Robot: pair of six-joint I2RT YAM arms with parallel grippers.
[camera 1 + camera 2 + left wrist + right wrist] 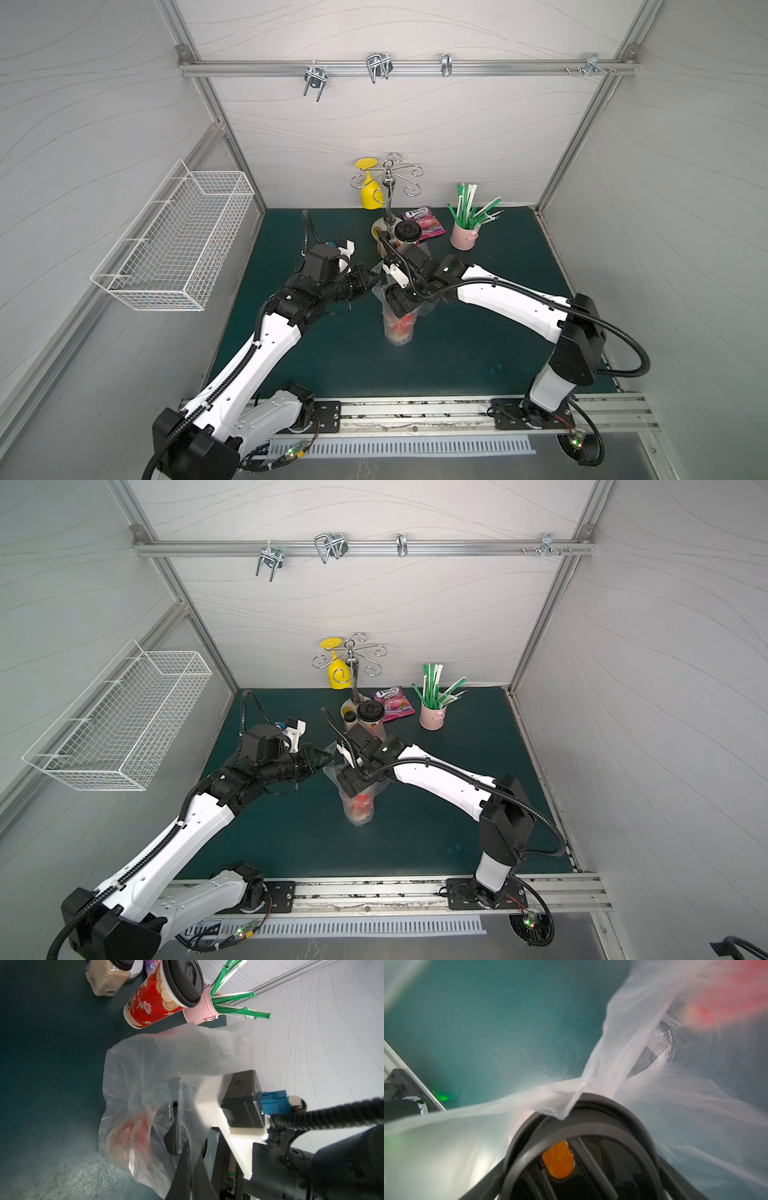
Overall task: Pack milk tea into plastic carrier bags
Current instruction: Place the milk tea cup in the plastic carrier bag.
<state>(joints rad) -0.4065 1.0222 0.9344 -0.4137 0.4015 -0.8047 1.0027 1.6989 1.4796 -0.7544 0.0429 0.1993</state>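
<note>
My left gripper (pixel 372 277) is pinched shut on the rim of the plastic bag (pixel 380 293). It holds that edge up on the bag's left side, and the left wrist view shows the film (pixel 145 1068) caught between my closed fingers (pixel 188 1159). The bag stands in the middle of the green table (pixel 478 340), between my two arms.

My right gripper (pixel 401 309) reaches down into the bag's mouth from the right. Its jaws are spread wide around the black lid of the bagged cup (pixel 401 330) and hold it at the top. In the right wrist view the lid fills the space between my fingers, with bag film (pixel 623 1064) draped over it. The cup is inside the bag — red shows through the plastic in both top views (pixel 360 808) and, blurred, in the left wrist view (pixel 128 1138). I cannot tell whether its base is on the table.

The free cup (pixel 406 230) stands upright outside the bag, just beyond my right wrist on the far side. A small beige bottle (pixel 350 717) stands close on its left and a purple packet (pixel 424 222) lies just to its right. Farther right is a pink bucket (pixel 464 239) of green-wrapped straws.
</note>
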